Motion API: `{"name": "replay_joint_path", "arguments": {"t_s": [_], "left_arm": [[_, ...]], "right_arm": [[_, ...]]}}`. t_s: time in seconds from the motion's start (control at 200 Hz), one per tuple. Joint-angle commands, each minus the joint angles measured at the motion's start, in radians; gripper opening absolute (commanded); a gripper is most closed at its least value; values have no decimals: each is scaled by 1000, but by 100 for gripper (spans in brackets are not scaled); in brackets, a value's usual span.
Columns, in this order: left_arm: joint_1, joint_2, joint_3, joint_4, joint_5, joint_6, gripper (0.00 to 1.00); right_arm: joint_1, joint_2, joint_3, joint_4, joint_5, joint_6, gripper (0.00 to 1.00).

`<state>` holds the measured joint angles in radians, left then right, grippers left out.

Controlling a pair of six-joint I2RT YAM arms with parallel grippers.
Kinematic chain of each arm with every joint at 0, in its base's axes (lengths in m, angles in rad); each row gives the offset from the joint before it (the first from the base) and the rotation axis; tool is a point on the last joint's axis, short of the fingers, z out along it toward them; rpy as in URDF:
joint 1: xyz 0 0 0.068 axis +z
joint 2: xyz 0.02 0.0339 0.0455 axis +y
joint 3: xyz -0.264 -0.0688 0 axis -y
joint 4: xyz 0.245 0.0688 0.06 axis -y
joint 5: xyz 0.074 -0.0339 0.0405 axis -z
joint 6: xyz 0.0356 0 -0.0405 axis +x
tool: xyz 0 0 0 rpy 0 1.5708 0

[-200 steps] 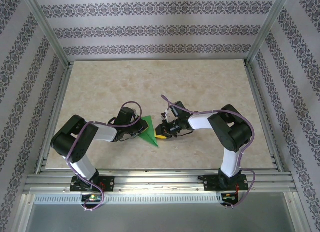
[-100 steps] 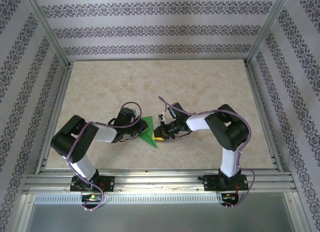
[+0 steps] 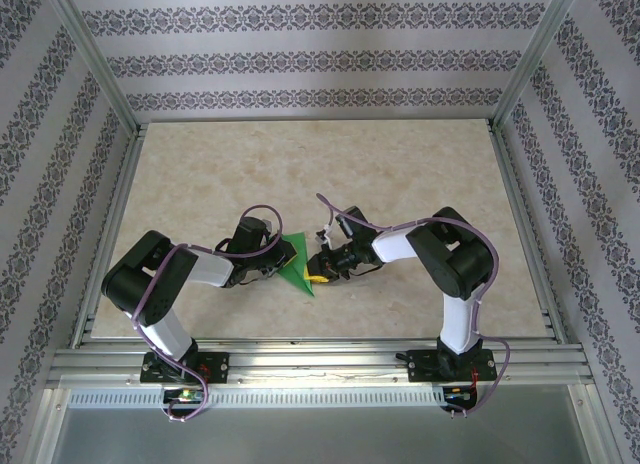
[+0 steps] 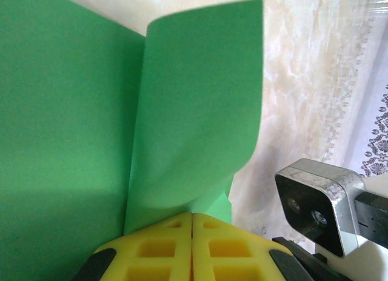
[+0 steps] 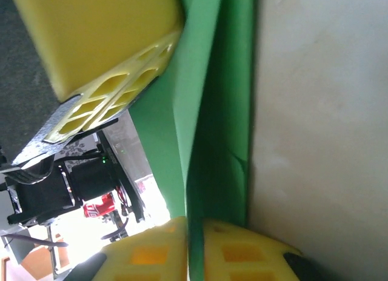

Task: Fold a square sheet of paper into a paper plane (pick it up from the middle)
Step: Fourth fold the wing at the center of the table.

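The pale marbled tabletop (image 3: 400, 184) fills the cell, fenced by a metal frame and patterned walls. The left arm (image 3: 165, 279) and the right arm (image 3: 450, 259) both bend inward and meet near the middle of the tabletop's near half. Between them the green sheet of paper (image 3: 297, 274) appears from above as a narrow triangle with its point towards the bases.

The right end effector (image 5: 189, 223) is slightly open around the sheet's edge: in its wrist view a green edge runs down between its two yellow pads. The left end effector (image 4: 192, 217) is closed, its pads pressed flush together. A curled flap (image 4: 200, 111) of the sheet rises just beyond its tips, but I cannot tell whether paper is caught between them. The two end effectors sit close together, on either side of the sheet.
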<state>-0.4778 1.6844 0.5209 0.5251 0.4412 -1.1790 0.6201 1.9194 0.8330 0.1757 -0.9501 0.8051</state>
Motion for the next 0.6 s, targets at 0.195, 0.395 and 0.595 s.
{"name": "replay_joint_path", "arguments": {"t_s": [0.195, 0.395, 0.595], "left_arm": [[-12, 19, -28, -36, -11, -4, 9], [-12, 18, -30, -31, -12, -6, 9], [-12, 19, -32, -28, -15, -7, 8]], "right_arm": [[27, -36, -20, -9, -23, -1, 11], [39, 7, -24, 2, -18, 0, 6], [52, 20, -11, -33, 5, -24, 8]]}}
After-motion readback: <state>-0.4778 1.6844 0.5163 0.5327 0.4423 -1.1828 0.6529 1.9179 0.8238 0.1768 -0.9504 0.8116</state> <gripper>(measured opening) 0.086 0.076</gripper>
